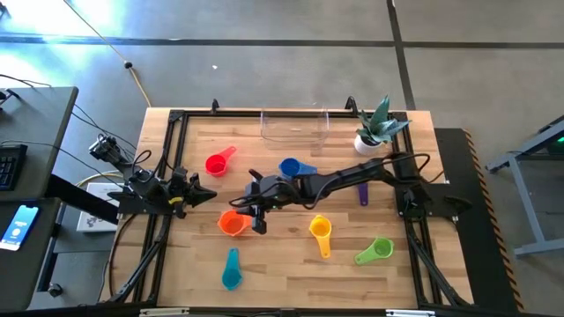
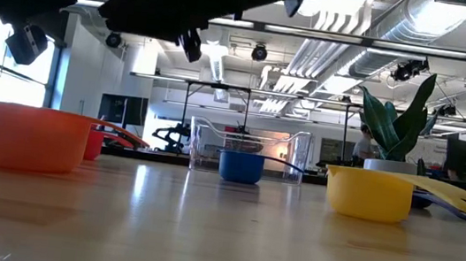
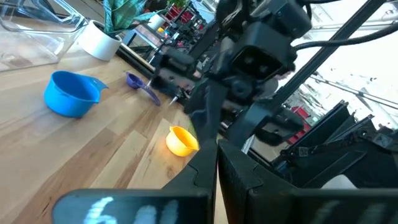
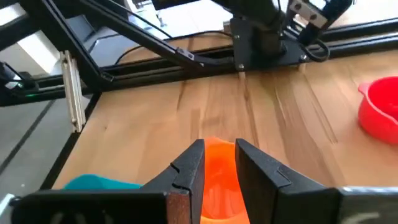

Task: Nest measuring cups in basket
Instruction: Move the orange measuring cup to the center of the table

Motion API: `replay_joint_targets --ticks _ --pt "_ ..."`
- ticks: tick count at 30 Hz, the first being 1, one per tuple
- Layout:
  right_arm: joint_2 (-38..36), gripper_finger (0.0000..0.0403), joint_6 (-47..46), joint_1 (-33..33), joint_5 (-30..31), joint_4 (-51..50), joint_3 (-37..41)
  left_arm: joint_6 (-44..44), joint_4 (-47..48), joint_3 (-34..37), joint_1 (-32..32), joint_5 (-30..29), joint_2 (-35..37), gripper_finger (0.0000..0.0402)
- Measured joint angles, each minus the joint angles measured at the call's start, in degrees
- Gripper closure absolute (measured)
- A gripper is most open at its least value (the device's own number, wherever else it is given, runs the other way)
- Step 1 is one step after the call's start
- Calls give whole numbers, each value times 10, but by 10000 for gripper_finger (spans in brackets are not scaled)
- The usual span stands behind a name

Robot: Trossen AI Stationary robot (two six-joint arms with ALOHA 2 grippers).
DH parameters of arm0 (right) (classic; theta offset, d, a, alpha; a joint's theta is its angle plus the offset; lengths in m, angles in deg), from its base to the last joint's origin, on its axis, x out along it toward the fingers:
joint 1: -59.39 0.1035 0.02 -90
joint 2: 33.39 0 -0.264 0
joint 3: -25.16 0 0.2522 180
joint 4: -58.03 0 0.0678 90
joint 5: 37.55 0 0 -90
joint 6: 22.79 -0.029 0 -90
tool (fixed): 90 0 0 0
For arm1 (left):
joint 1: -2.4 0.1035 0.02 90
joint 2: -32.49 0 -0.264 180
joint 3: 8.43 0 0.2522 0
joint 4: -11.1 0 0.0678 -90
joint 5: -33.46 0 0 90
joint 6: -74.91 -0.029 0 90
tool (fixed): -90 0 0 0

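Observation:
Seven measuring cups lie open side up on the wooden table: red (image 1: 218,162), blue (image 1: 293,167), orange (image 1: 232,224), yellow (image 1: 321,232), green (image 1: 374,251), teal (image 1: 231,269), and purple (image 1: 362,193), partly under the right arm. The clear basket (image 1: 294,126) stands at the far edge. My right gripper (image 4: 219,163) hovers open above the orange cup (image 4: 217,183), its fingers a narrow gap apart and well clear of the cup's rim (image 2: 39,113) in the low view. My left gripper (image 1: 204,195) waits at the table's left side, shut.
A white plant pot (image 1: 370,139) with a green plant stands at the far right corner beside the basket. Black frame rails (image 1: 167,176) run along the table's left and right edges. Bare wood lies between the red cup and the basket.

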Motion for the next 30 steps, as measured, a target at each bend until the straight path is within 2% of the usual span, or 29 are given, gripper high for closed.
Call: replay_joint_targets --ticks 13,20,30 --pt "51 264 -28 -24 -3 25 0 0 0 0 0 0 0 397" --pt "79 263 -101 -27 13 44 -10 0 0 0 0 0 0 397" --pt "92 263 -99 -15 27 -42 -58 0 0 0 0 0 0 397"
